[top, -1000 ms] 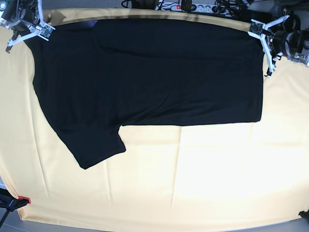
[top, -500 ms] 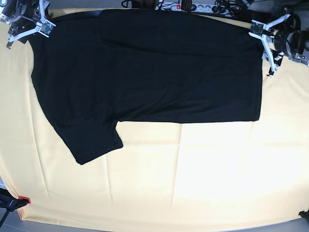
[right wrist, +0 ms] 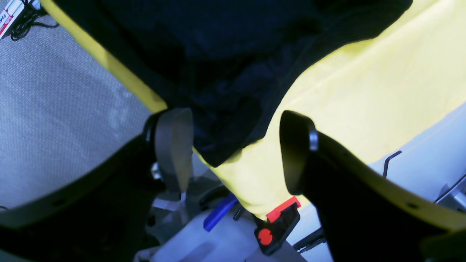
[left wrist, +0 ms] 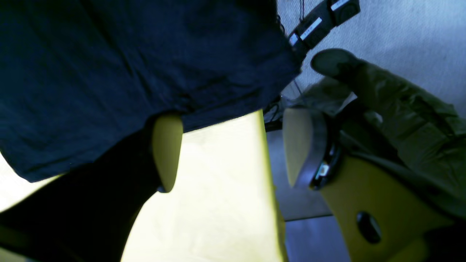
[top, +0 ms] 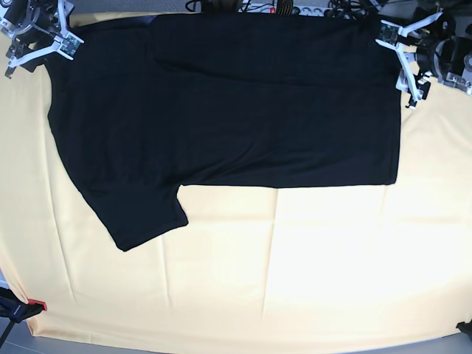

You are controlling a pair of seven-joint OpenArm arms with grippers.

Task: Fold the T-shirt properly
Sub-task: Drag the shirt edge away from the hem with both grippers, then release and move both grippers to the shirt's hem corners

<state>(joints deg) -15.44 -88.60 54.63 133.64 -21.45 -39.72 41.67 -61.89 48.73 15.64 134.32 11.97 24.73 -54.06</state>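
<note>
The base camera looked straight down from high up and saw the whole yellow tablecloth [top: 295, 265]. The two wrist cameras sat very close, each peering out between its own fingers at a far corner of the T-shirt [top: 221, 103]. Each wrist view shared its own corner with the base view.

The shirt [top: 221, 103] covers the far half of the tablecloth [top: 295, 265]; the near half lies open except for a sleeve at the left. Cables and a power strip [top: 284, 9] crowd the far edge, beside both grippers.
</note>
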